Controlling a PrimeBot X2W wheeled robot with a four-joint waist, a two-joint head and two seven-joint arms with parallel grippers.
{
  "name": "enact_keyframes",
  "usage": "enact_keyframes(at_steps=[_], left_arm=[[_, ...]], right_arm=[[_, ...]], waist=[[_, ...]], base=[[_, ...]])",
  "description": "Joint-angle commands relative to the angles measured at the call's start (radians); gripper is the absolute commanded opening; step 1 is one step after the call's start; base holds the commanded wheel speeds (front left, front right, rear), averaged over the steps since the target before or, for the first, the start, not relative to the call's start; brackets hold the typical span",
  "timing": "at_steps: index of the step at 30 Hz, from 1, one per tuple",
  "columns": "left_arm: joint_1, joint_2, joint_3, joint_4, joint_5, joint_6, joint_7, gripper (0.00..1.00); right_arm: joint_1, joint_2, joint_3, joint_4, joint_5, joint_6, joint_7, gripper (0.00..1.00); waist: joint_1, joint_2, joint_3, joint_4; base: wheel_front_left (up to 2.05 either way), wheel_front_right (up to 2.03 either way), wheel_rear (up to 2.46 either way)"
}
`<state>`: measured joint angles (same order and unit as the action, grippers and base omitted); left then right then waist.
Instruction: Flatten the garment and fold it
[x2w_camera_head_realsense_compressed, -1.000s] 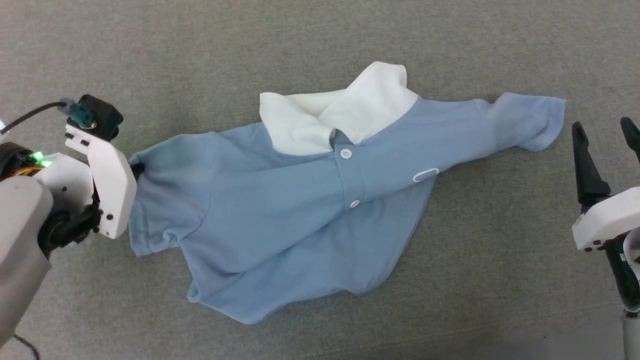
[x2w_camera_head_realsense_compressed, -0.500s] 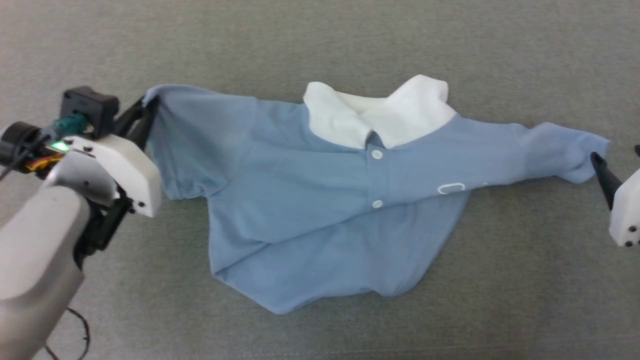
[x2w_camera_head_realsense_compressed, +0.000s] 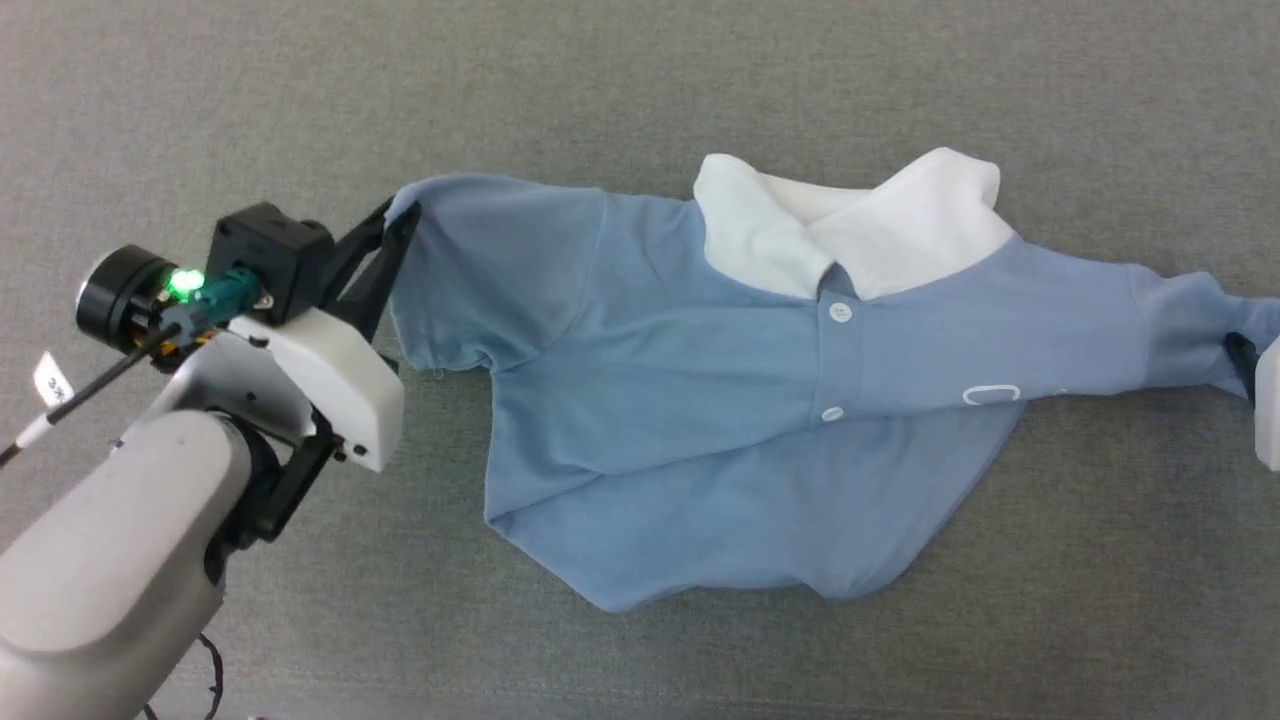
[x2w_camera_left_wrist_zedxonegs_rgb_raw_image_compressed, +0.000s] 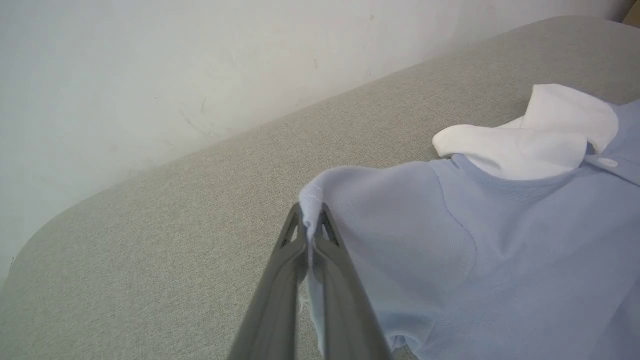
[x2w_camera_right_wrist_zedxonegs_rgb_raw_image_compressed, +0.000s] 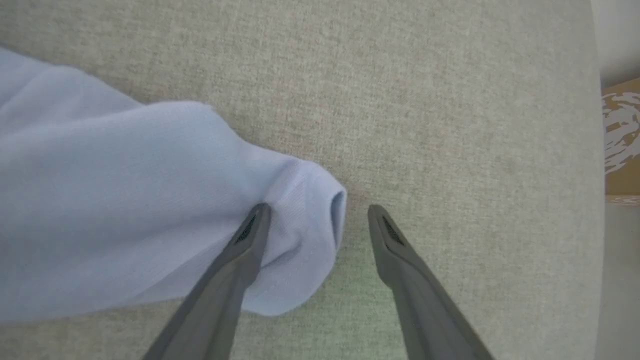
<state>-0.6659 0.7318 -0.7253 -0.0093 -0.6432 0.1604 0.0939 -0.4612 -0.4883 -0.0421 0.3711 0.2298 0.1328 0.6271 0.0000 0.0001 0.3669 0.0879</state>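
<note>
Flattening just begun, I judge: shirt (x2w_camera_head_realsense_compressed: 700, 420) lies front-up on grey mat (x2w_camera_head_realsense_compressed: 600, 80), body bunched, hem skewed, nothing folded. Left gripper (x2w_camera_left_wrist_zedxonegs_rgb_raw_image_compressed: 311, 220) pinches one sleeve edge (x2w_camera_left_wrist_zedxonegs_rgb_raw_image_compressed: 320, 192). Right gripper (x2w_camera_right_wrist_zedxonegs_rgb_raw_image_compressed: 317, 215) spread wide astride other cuff (x2w_camera_right_wrist_zedxonegs_rgb_raw_image_compressed: 300, 235), not gripping.

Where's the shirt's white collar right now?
In the head view, the white collar sits right of centre, at the far edge of the garment, just above its top button.
</note>
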Motion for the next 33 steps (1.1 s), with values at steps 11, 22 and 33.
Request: enact_keyframes(at_steps=[11,22,33], left_arm=[[0.037,0.022,0.006,-0.022,-0.001,0.024,-0.012,0.0],[0.092,0.068,0.144,-0.056,-0.067,0.094,-0.148,0.0],[0.105,0.181,0.347,-0.218,-0.138,0.154,-0.247,0.0]], right_arm=[[-0.063,-0.037,0.121,0.088,0.019,-0.002,-0.187,0.0],[-0.136,-0.099,0.13,-0.071,0.083,-0.002,-0.395,0.0],[-0.235,-0.149,0.108,-0.364,0.132,-0.002,-0.419,0.0]], waist=[[0.0,-0.0001,-0.025,-0.026],[0.0,-0.0001,-0.2,-0.073],[0.0,-0.0001,-0.302,-0.114]], base=[[0.0,0.0,0.0],[0.0,0.0,0.0],[0.0,0.0,0.0]])
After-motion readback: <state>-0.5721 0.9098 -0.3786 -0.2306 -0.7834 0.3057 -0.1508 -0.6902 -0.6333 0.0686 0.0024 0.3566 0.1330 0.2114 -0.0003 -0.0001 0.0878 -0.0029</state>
